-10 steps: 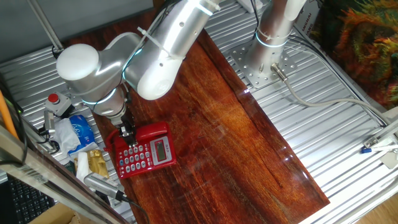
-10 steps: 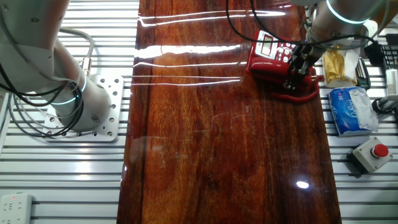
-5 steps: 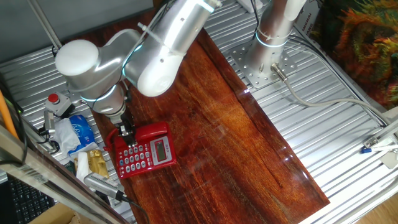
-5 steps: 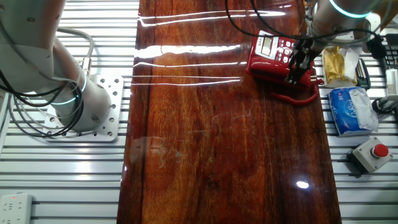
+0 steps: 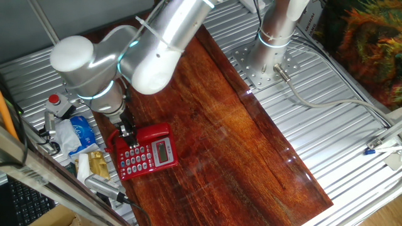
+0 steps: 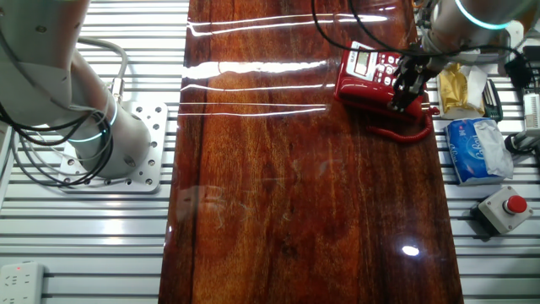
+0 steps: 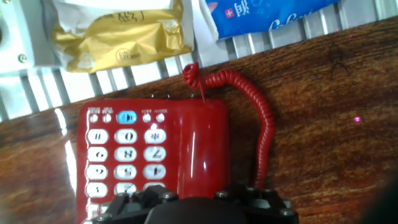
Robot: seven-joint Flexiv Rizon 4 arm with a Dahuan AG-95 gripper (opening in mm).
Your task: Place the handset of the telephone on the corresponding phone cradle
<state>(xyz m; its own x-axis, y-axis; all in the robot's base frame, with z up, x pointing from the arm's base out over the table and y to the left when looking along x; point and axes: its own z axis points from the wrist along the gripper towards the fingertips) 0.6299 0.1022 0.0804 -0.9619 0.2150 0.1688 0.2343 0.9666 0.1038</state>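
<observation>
One handset [image 7: 200, 149] lies on the telephone [image 5: 146, 152] beside the keypad; whether the gripper [image 6: 403, 95] is clamped I cannot tell. Lifting away clamped could drag it off by the cord [image 7: 264, 127].

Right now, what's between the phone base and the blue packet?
In the hand view, the red curly cord loops over bare wood between the telephone and the blue packet, then the slatted metal edge.
</observation>
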